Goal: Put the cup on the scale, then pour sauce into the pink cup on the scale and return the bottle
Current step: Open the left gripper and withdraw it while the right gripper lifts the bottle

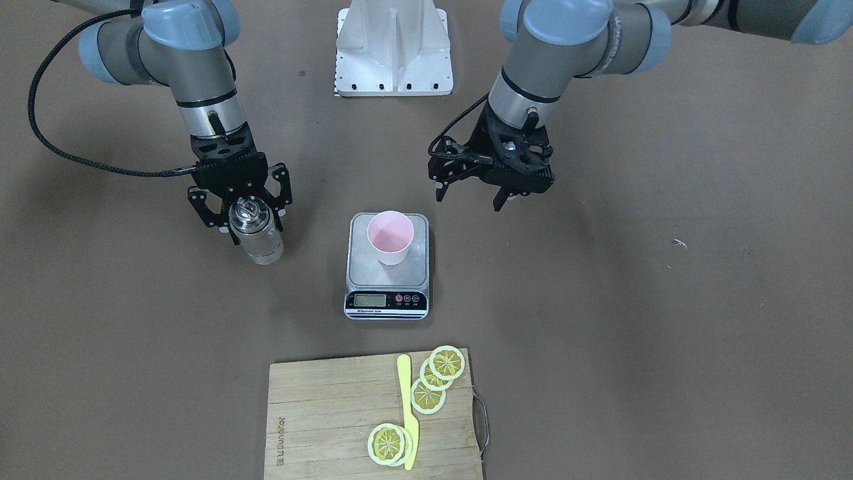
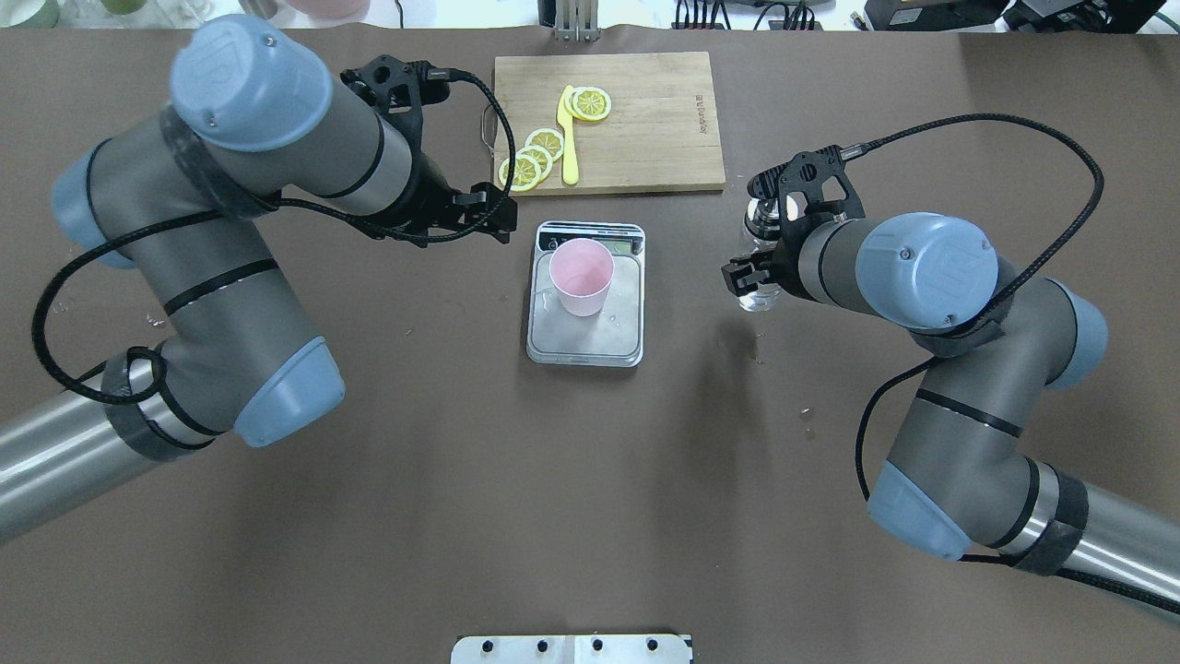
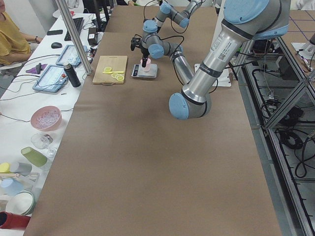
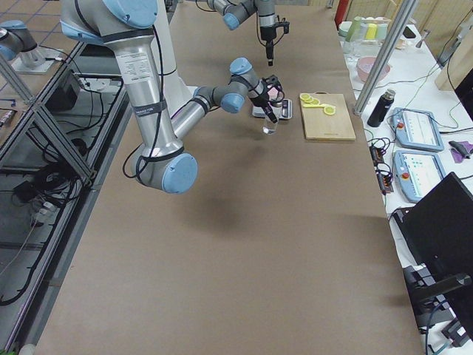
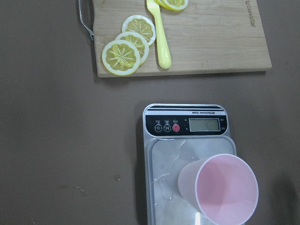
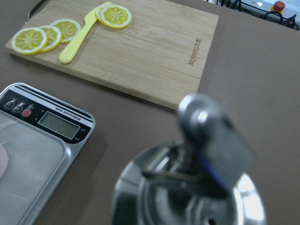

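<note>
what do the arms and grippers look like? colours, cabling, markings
The left arm and right arm are silver-grey tubes with pale blue joint caps, black seam rings and printed lettering on a link. The left gripper and right gripper are black two-finger units with cut-out frames. A black braided cable loops from each wrist back to its arm.

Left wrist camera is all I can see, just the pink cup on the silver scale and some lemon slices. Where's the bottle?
Observer: The small clear glass bottle with a silver spout cap is held in the right gripper, off to one side of the flat silver scale.
Operator: Is it tipping yet?
Observer: No, it is upright, spout on top.
Operator: And the other gripper?
Observer: The left gripper is open and empty, on the scale's other side.
</note>
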Available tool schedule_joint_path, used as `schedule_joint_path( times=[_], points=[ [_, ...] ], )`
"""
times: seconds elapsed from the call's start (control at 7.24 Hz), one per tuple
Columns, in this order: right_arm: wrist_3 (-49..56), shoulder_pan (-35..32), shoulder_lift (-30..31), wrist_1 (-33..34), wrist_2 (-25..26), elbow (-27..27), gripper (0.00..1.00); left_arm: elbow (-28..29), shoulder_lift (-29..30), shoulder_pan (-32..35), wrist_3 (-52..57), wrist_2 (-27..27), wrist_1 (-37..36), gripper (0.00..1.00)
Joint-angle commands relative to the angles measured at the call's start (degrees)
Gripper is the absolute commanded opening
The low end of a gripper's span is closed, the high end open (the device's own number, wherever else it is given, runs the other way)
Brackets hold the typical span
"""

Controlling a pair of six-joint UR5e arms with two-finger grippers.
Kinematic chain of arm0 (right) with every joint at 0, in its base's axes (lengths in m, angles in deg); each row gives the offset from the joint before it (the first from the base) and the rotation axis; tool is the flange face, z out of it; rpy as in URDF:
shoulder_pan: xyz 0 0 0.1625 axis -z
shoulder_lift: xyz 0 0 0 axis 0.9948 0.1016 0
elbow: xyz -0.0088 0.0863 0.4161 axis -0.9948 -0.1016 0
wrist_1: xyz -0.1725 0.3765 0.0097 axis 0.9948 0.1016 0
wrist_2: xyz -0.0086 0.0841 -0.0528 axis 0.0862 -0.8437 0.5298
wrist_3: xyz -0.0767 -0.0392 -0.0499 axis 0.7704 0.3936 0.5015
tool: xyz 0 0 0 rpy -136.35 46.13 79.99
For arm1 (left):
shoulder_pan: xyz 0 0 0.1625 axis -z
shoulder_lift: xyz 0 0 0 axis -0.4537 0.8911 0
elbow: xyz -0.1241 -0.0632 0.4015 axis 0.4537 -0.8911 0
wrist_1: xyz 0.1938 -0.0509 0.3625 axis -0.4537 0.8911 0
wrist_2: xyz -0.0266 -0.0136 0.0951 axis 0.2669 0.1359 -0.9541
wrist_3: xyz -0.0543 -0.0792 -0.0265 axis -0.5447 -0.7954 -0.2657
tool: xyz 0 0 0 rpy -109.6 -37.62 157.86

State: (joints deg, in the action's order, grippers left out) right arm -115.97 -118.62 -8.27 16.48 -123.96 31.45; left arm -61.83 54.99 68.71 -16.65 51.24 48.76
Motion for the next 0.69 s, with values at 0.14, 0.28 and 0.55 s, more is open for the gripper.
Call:
schedule_joint_path(
  times=[0.14, 0.28, 0.55],
  points=[
    [2.3, 0.3, -3.5, 10.8, 4.6, 1.6, 0.0, -3.1, -7.2, 5.1, 7.6, 1.2, 0.0, 0.97],
    [2.5, 1.6, -4.9, 14.8, 6.7, 2.9, 0.0, -3.1, -8.8, 7.7, 11.1, 2.7, -0.2, 0.97],
    [2.6, 3.2, -7.8, 21.6, 11.0, 3.1, 0.0, -2.9, -12.0, 13.1, 18.0, 7.4, -0.2, 0.97]
  ],
)
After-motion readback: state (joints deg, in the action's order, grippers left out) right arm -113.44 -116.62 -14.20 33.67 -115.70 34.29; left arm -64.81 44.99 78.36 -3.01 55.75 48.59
